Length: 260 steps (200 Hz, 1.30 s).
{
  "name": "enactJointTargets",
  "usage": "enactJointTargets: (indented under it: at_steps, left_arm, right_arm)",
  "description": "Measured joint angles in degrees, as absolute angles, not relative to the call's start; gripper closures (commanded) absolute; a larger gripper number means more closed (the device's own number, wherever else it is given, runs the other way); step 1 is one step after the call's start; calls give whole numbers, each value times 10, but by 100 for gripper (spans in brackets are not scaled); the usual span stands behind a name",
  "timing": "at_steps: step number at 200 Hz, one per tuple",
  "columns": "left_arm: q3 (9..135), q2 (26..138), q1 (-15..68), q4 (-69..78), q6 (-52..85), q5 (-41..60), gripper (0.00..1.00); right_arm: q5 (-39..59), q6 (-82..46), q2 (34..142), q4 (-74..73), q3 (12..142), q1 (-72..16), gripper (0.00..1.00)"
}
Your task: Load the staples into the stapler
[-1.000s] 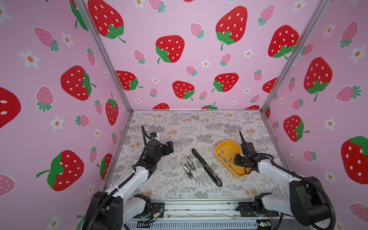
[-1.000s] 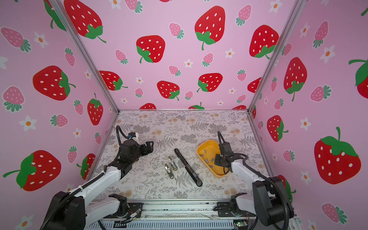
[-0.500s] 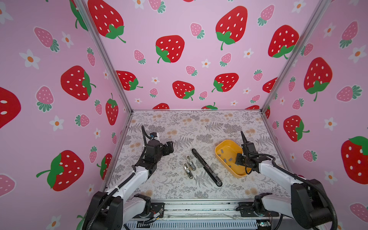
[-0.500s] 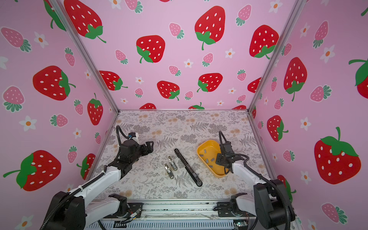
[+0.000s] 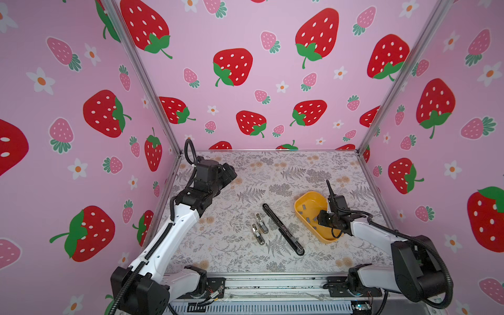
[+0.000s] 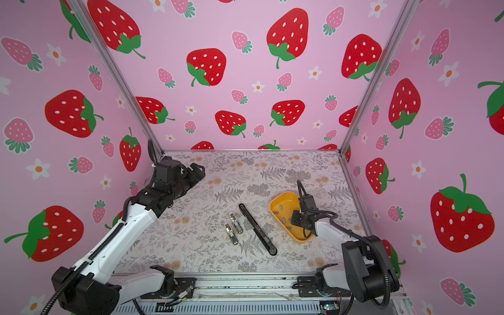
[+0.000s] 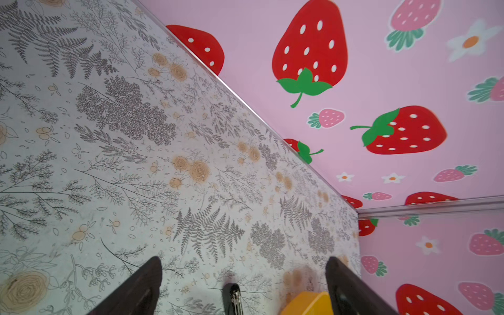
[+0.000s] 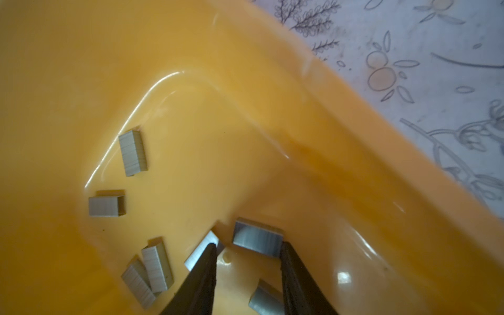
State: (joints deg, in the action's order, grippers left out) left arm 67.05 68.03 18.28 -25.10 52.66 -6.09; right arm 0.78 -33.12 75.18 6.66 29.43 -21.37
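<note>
Staples lie loose in the yellow tray, several short grey strips scattered over its floor, and none of them is in the stapler yet. By my reading that puts me early in the job: even the pick is not made.

My right gripper is down inside the tray, jaws part-way apart. One strip lies across the gap at their tips, touching or very nearly touching one finger. A second strip sits just beside the other finger. I see nothing clamped, so I count that hand as empty. My left gripper hangs over the back left of the bench, jaws spread wide with nothing between them, well apart from the stapler and tray.

The stapler, long and black, lies flat near the middle of the bench, between the tray and two small silver-and-black pieces that I cannot identify from here. Whether its channel is open to take a strip I cannot tell in both top views.

What is left, as I judge it, is to close on one strip, lift it clear of the tray wall, carry it to the stapler, seat it and shut the stapler. The left arm will probably have to steady the stapler for that.
</note>
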Motion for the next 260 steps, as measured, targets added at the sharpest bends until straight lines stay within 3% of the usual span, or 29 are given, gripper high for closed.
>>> enactJointTargets:
  at_steps: [51,109,212,260]
  left_arm:
    - [778,673,254,-410,605,-98,2]
    - [788,632,283,-492,665,-116,1]
    - [799,582,314,-503,710,-165,0]
    - [787,613,312,-499,715,-156,1]
  right_arm:
    - [20,-348,743,48,282,-256,65]
    - [18,-360,737,45,283,-297,71]
    - [-57,-324,726,71,335,-287,61]
    - [-72,-301,726,74,335,-265,59]
